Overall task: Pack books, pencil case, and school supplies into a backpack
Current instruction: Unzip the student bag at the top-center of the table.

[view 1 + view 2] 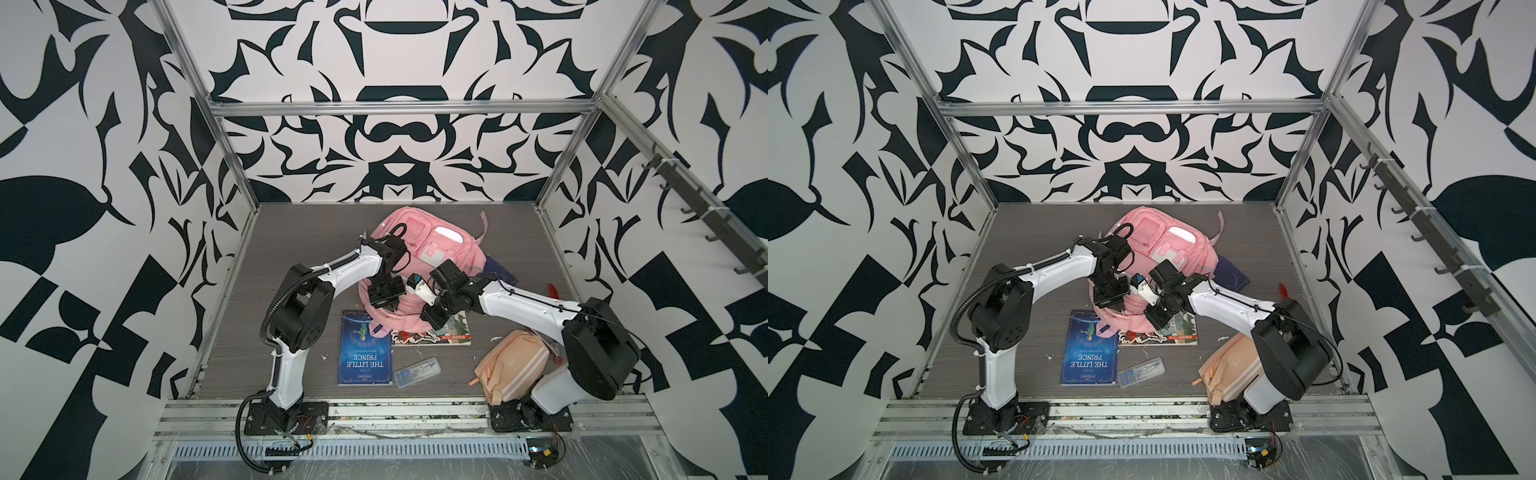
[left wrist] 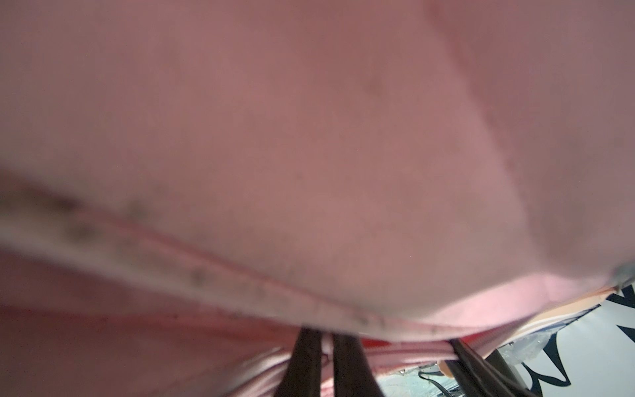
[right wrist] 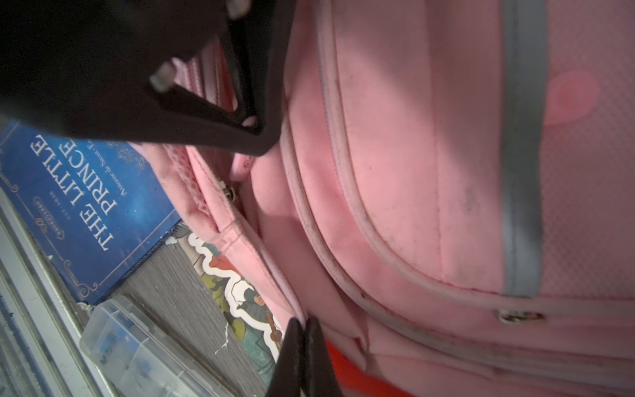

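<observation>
Lying flat across the middle of the grey worktop [image 1: 299, 249], toward its far edge, is the large pink fabric backpack [image 1: 415, 232] [image 1: 1150, 232], nothing packed yet.

The left gripper [image 1: 390, 305] [image 1: 1115, 307] is down on the backpack's near end. In the left wrist view its dark fingers [image 2: 305, 361] are drawn almost together, the tips [image 2: 324, 338] buried in pink fabric [image 2: 309, 137]. The right wrist view shows that gripper's black body, with the tips hidden.

The right gripper [image 1: 430, 322] [image 3: 304, 323] has its fingers pressed flat together, with the tips touching the backpack's near rim [image 3: 395, 172]. Cannot tell if any fabric is caught.

- The blue "The Little Prince" paperback [image 1: 365, 357] [image 1: 1090, 361] [image 3: 86, 206] is near the front edge, left of centre, with a pink strap over its far corner.
- The pale illustrated-cover book [image 1: 449, 332] [image 1: 1179, 332] [image 3: 247, 302] is partly under the backpack's near end.
- The dark navy book [image 1: 500, 270] [image 1: 1233, 274] pokes out from under the backpack's right side.
- The small clear plastic box [image 1: 415, 371] [image 1: 1140, 372] [image 3: 137, 350] with blue items inside is just beside the blue book, by the front edge.
- The peach striped fabric pencil case [image 1: 511, 365] [image 1: 1229, 365] is at the front right corner, against the right arm's base.
</observation>
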{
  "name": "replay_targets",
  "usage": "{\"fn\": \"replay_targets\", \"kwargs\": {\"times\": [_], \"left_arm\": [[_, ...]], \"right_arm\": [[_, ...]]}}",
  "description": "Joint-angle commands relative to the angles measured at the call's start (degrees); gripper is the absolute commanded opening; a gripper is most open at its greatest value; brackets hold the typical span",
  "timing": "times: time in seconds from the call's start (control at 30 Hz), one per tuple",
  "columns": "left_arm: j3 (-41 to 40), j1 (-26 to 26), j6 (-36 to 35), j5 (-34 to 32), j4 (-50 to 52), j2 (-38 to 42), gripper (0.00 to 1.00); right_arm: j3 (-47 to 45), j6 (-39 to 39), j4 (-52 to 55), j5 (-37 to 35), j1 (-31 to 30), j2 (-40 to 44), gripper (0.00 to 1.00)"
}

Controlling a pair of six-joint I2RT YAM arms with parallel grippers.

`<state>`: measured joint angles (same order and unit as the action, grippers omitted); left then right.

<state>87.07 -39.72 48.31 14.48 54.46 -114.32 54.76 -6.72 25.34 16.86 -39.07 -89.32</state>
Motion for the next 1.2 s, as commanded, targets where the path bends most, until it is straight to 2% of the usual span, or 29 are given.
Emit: {"fn": "replay_targets", "kwargs": {"times": [0.0, 0.2, 0.43, 0.63, 1.0, 1.17], "left_arm": [[0.3, -1.9, 1.1, 2.3, -0.8, 2.3, 0.00], [0.3, -1.9, -0.8, -2.6, 1.3, 7.7, 0.00], [-7.7, -0.9, -1.4, -6.6, -3.0, 17.9, 0.00], [-10.2, 1.9, -3.2, -10.7, -2.3, 20.2, 0.00], [-16.2, 14.4, -12.2, -11.4, -9.9, 24.9, 0.00], [-19.0, 20.9, -14.4, -8.8, -16.8, 26.1, 0.00]], "right_arm": [[-0.3, -2.2, -1.9, 1.6, -1.2, 1.3, 0.00], [-1.6, -2.0, -2.2, -0.2, -1.2, 2.5, 0.00], [-3.0, -1.3, -1.7, -3.1, -1.2, 3.8, 0.00], [-3.8, -0.6, -2.1, -4.7, -0.9, 5.3, 0.00], [-4.4, 0.7, -0.6, -6.9, -0.3, 7.4, 0.00], [-4.1, 1.1, 0.9, -8.7, 0.4, 8.5, 0.00]]}}
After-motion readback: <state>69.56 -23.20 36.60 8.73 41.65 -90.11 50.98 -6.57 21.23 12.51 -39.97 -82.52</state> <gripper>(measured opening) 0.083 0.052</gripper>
